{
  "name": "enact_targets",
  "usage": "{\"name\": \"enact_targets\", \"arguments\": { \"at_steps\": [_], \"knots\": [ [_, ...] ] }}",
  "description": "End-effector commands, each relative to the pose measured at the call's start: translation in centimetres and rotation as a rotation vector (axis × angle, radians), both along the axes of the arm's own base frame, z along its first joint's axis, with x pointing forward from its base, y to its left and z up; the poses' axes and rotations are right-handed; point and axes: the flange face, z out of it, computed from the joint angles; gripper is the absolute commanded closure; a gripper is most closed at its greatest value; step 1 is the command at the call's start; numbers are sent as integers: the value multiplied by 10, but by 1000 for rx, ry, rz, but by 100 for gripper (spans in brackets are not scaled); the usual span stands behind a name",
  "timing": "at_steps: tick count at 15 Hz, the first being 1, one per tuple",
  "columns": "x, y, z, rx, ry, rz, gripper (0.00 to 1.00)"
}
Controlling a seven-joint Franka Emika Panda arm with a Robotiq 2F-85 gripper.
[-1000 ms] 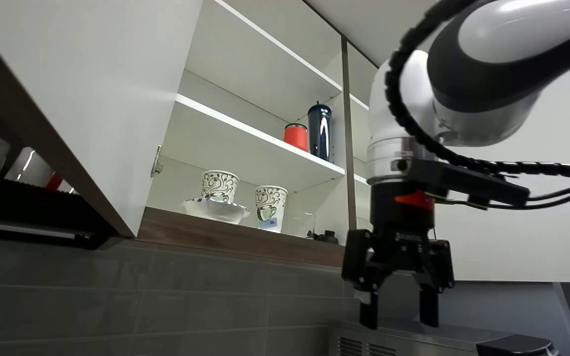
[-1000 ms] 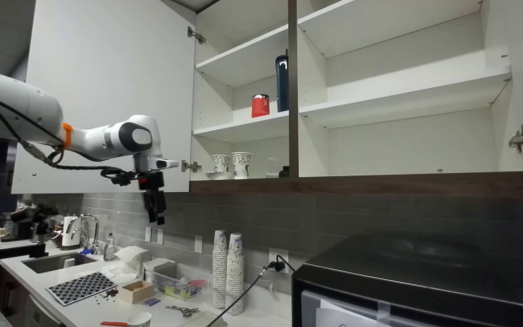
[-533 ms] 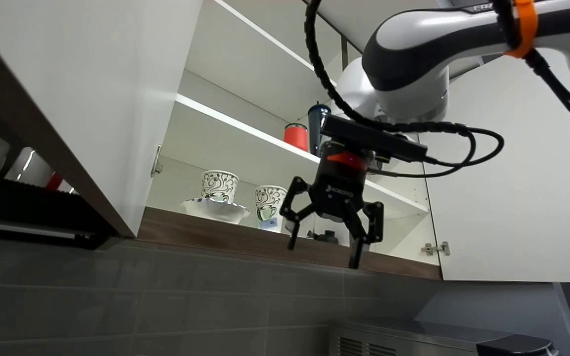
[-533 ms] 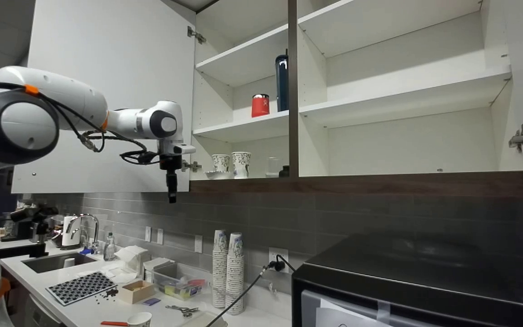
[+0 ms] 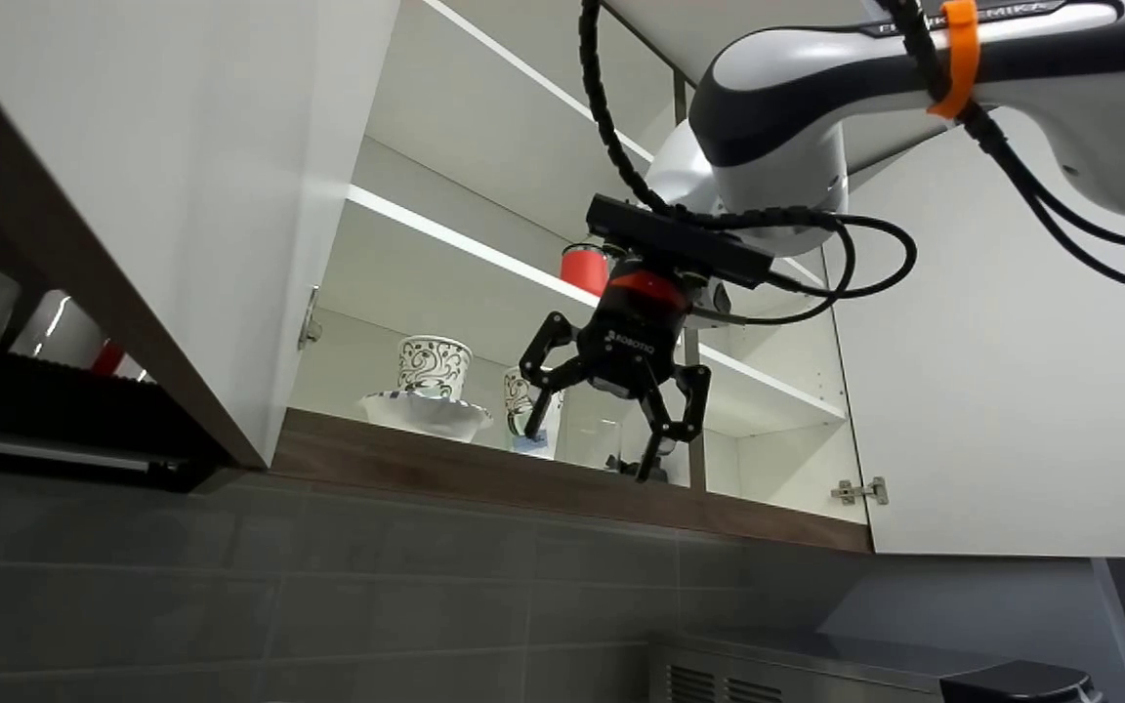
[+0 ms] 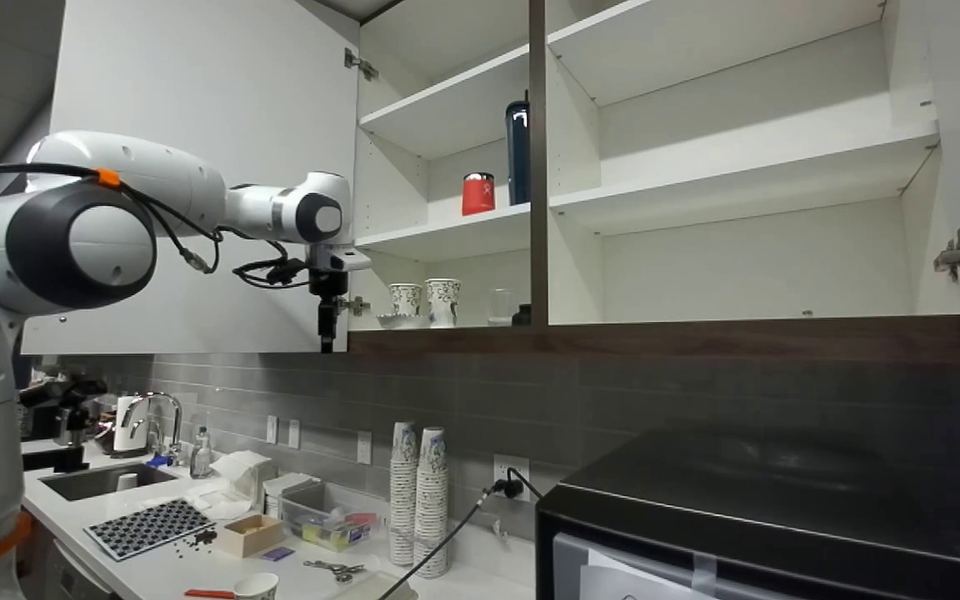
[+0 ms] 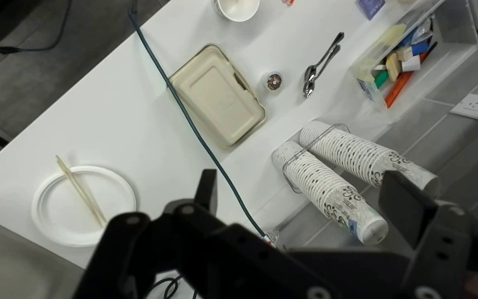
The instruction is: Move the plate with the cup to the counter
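Note:
The plate is white with dark marks along its rim. It stands on the cabinet's bottom shelf and also shows in an exterior view. The short patterned cup stands upright on it, also visible in an exterior view. My gripper is open and empty, pointing down. It is outside the cabinet, apart from plate and cup, and also shows in an exterior view. In the wrist view, the open fingers are above the white counter. Plate and cup are out of the wrist view.
A taller patterned cup stands beside the plate. A red cup and dark tumbler are one shelf up. The open door is behind the arm. Stacked cups, a container and a white plate are on the counter.
My gripper has risen and moved toward the cabinet, closer to the plate and cup. It has turned so both fingers spread in view. The plate and cup have not moved.

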Motion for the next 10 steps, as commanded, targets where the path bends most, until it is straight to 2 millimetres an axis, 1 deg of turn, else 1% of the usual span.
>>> {"name": "enact_targets", "arguments": {
  "at_steps": [1,3,5,7,10],
  "knots": [
    [18,-10,17,125,-84,-125,0],
    [30,-18,27,198,-170,-172,0],
    [42,-25,31,278,-253,-211,0],
    [54,-25,34,338,-328,-220,0],
    [66,-21,32,393,-389,-217,0]
  ]
}}
